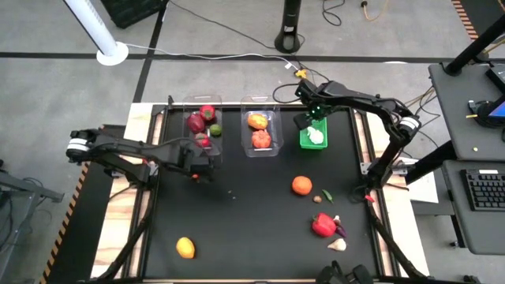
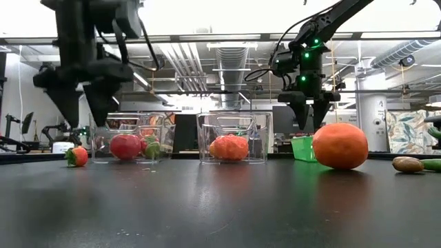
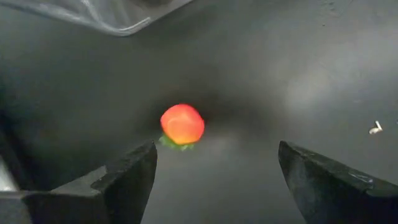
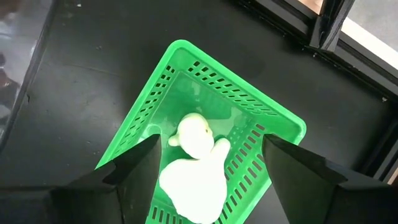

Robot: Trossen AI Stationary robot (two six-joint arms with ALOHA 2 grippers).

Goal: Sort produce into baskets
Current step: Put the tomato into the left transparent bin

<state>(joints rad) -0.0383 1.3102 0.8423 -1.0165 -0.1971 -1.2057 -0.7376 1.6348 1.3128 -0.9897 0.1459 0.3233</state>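
Note:
A small red strawberry-like piece [image 3: 181, 123] with green leaves lies on the black table, just in front of the left clear tub [image 1: 192, 105]. My left gripper [image 3: 214, 174] is open and empty. It hovers above the piece [image 2: 78, 156] and points down at it. My right gripper [image 4: 211, 165] is open and empty above the green mesh basket [image 4: 273, 115], which holds two white garlic-like pieces [image 4: 196, 134]. The left tub holds red pieces and a lime-green one [image 1: 215, 129]. The middle clear tub [image 1: 273, 120] holds two orange pieces [image 1: 260, 139].
Loose on the table are an orange [image 1: 301, 184], a small green piece [image 1: 327, 194], a brown piece [image 1: 317, 199], a red pepper [image 1: 323, 225] beside a purple piece [image 1: 340, 229], a white garlic [image 1: 337, 244] and a yellow lemon [image 1: 185, 248] at the near left.

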